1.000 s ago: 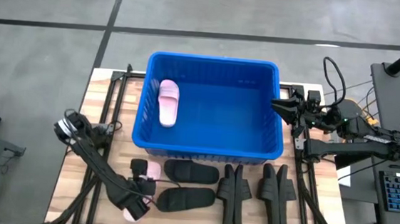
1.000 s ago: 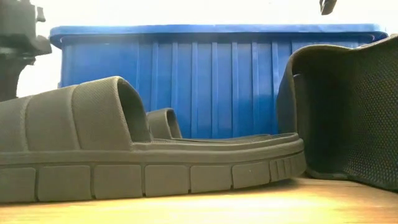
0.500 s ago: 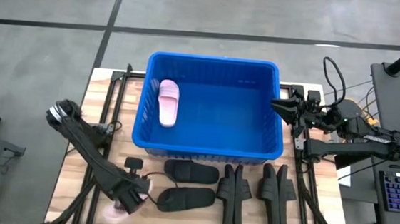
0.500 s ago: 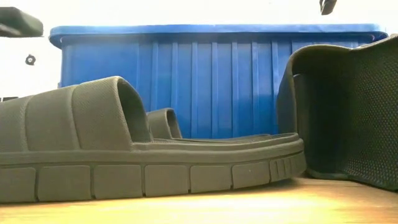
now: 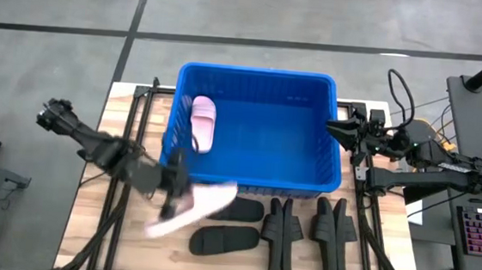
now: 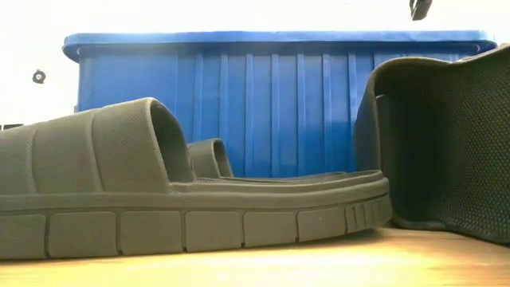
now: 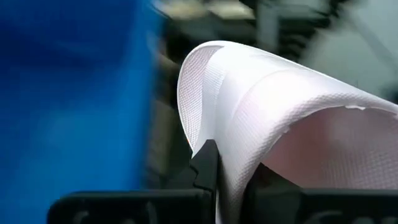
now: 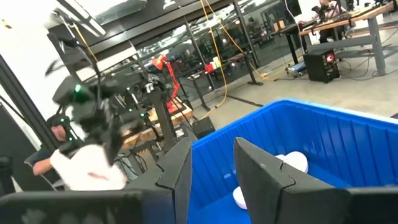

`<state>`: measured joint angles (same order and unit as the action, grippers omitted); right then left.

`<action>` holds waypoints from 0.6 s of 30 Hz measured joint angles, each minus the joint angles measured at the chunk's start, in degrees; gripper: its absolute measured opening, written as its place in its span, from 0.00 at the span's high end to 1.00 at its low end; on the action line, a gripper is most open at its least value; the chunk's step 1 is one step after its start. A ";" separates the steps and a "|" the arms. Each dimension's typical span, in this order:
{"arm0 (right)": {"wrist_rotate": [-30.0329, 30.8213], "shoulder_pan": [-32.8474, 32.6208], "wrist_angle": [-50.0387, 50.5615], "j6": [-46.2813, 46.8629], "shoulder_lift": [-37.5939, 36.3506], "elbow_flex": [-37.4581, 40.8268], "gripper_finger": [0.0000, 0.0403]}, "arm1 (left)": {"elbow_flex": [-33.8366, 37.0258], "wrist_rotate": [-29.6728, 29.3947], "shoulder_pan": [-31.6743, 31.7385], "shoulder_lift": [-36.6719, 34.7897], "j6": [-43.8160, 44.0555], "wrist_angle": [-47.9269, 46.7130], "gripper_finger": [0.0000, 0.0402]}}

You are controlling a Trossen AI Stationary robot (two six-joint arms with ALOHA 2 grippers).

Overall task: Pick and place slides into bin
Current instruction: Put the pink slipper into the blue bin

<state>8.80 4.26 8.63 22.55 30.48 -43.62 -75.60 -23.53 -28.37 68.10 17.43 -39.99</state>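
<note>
Left claw [image 5: 174, 187] clamped shut on pink slide [image 5: 194, 207], lifted over table [image 5: 110, 220] near the bin [image 5: 249, 187]; long axis diagonal, near-left to far-right. Right claw [image 5: 338, 128] half open, empty, at bin's right rim.

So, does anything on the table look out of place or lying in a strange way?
Yes. Right of the two flat black slides, four more black slides stand on their sides, pressed in pairs, not on their soles. The left gripper holds a pink slide aslant in front of the bin.
</note>
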 joint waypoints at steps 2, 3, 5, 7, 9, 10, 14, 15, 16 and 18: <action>0.00 -0.01 0.03 0.00 0.00 0.00 0.72 | -2.19 -5.93 3.88 0.64 -3.01 -0.07 1.00; 0.00 -0.01 0.01 0.00 0.00 0.00 0.72 | -3.38 -9.05 5.92 1.38 -4.29 0.08 1.00; 0.00 0.01 0.01 0.00 0.00 0.00 0.72 | -5.42 -15.09 9.89 3.46 -7.53 0.20 1.00; 0.00 -0.01 0.01 0.00 0.00 0.00 0.72 | -6.96 -21.10 13.73 6.19 -10.15 0.04 1.00; 0.00 -0.01 0.01 0.00 0.00 0.00 0.72 | -7.89 -24.25 17.96 9.06 -13.25 -0.16 1.00; 0.00 0.01 -0.01 0.00 0.00 0.00 0.72 | -8.18 -24.56 20.05 10.46 -14.71 -0.35 1.00; 0.00 -0.01 -0.01 0.00 0.00 0.00 0.72 | -8.22 -24.69 27.41 16.53 -15.05 -8.16 1.00; 0.00 -0.01 -0.01 0.00 0.00 0.00 0.72 | -8.06 -24.64 28.90 18.07 -14.82 -10.67 1.00; -0.05 0.00 0.01 0.00 0.00 0.00 0.72 | -7.81 -24.73 30.38 19.73 -14.79 -13.09 1.00; -0.15 -0.01 0.05 0.00 0.00 0.00 0.72 | -7.34 -26.19 32.99 22.62 -13.83 -17.15 1.00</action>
<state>8.64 4.26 8.68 22.55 30.48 -43.62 -82.94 -49.71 4.63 90.71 3.60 -57.14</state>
